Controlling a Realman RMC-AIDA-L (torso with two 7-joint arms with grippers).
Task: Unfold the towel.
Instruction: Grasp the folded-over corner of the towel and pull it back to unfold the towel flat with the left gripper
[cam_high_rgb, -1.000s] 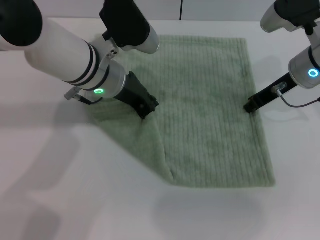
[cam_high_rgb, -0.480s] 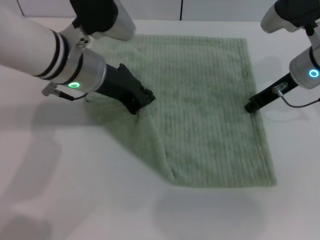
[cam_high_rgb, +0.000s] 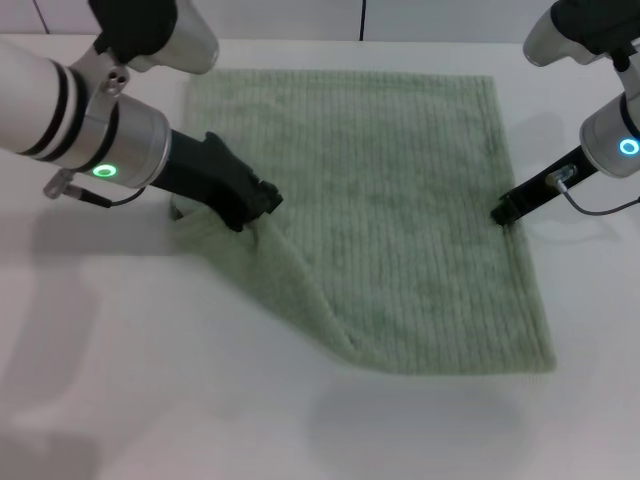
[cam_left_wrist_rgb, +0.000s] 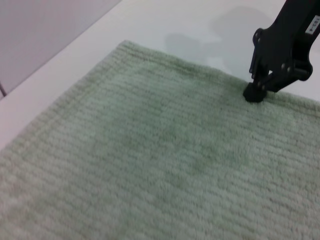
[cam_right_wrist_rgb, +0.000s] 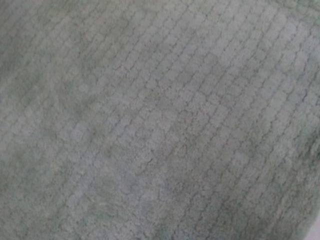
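Observation:
The pale green towel (cam_high_rgb: 400, 200) lies on the white table, with its near-left part still folded over along a slanted ridge. My left gripper (cam_high_rgb: 252, 208) is raised a little above the table at the towel's left side, shut on a bunched bit of the folded cloth. My right gripper (cam_high_rgb: 500, 213) is at the towel's right hem, fingers together, its tip resting on the edge. The left wrist view shows the ribbed towel (cam_left_wrist_rgb: 150, 160) and, far off, the right gripper (cam_left_wrist_rgb: 254, 93) touching the hem. The towel (cam_right_wrist_rgb: 160, 120) fills the right wrist view.
The white table (cam_high_rgb: 150, 380) runs bare around the towel on the near and left sides. A wall meets the table's far edge. A thin cable hangs off the right wrist (cam_high_rgb: 600, 205).
My left gripper has moved left and a little farther away, dragging the pinched fold with it, so more of the towel's far-left part lies uncovered. The right gripper has stayed put.

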